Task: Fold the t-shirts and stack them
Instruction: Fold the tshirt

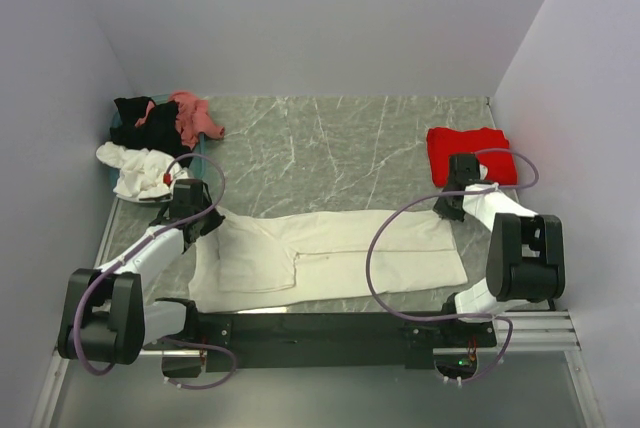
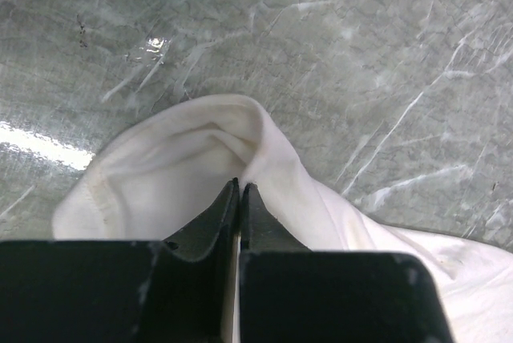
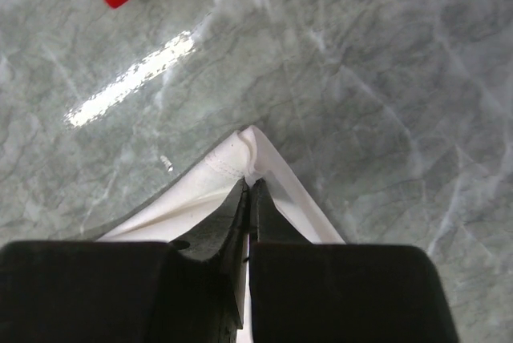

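**A:** Where is the big shirt right now?

**B:** The cream t-shirt lies spread flat on the near part of the desk. It runs lengthwise from left to right between my two arms.

**A:** And your left side?

**B:** My left gripper is closed on the shirt's left end. The jaws are pressed together on the cloth, and a rounded fold bulges up just past the tips.

**A:** The right?

**B:** My right gripper is clamped on the corner at the shirt's right end. The hemmed tip pokes out just beyond the closed jaws, over the marbled surface.

**A:** What about the other shirts?

**B:** The red t-shirt sits folded at the far right of the desk, just beyond my right gripper and apart from the cream one. In the far left corner there is a loose heap. The black t-shirt has the pink t-shirt draped against it. The white t-shirt lies crumpled on the heap's near side, close to my left gripper.
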Motion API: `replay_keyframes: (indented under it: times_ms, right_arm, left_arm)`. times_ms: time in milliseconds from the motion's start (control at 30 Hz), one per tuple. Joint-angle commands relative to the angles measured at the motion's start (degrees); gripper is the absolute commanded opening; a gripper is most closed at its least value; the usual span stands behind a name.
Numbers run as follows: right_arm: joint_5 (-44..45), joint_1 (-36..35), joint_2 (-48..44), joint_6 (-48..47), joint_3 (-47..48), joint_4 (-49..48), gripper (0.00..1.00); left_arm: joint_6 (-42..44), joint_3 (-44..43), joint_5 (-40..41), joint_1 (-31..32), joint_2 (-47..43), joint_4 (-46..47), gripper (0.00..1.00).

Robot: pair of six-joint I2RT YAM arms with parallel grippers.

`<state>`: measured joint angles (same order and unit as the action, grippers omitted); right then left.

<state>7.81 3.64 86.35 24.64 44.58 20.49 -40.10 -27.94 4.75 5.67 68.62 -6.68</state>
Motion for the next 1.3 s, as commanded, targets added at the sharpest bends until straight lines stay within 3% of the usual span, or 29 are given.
replay_keyframes:
  times_ms: [0, 600, 700, 733, 833, 1000, 1167, 1267]
  right_arm:
    - [6.15, 0.58, 0.31, 0.32, 2.62, 1.12, 0.0]
    - [11.17, 1.81, 0.23, 0.76, 4.03, 3.06, 0.0]
    - [9.77, 1.9, 0.4, 0.67, 3.85, 2.54, 0.0]
    - [9.42, 1.9, 0.4, 0.58, 3.59, 2.45, 0.0]
    - [8.98, 1.81, -0.04, 0.41, 3.59, 2.54, 0.03]
    - [8.88, 1.72, -3.11, 0.23, 3.32, 3.24, 0.33]
    - [12.39, -0.2, -10.21, 0.23, 3.24, 5.08, 0.4]
    - [16.7, -5.9, -15.04, 0.58, 2.97, 6.31, 0.4]
  left_arm:
    - [-0.16, 0.08, -0.54, -0.49, -0.41, 1.05, 0.01]
    - [-0.07, 0.61, -1.24, -0.49, 0.02, 0.52, 0.0]
    - [0.98, -0.96, -1.59, -0.4, 0.9, 0.7, 0.13]
    - [0.99, -1.49, -1.59, -0.4, 1.08, 0.53, 0.29]
    - [0.9, -2.73, -1.94, -0.4, 0.81, 0.09, 0.57]
    - [-0.07, -3.61, 0.69, 0.04, -3.31, -1.84, 0.67]
    - [-1.56, -4.57, 5.09, 3.55, -10.87, -5.27, 0.7]
    - [-3.49, -4.14, 4.48, 7.68, -13.5, -6.51, 0.7]
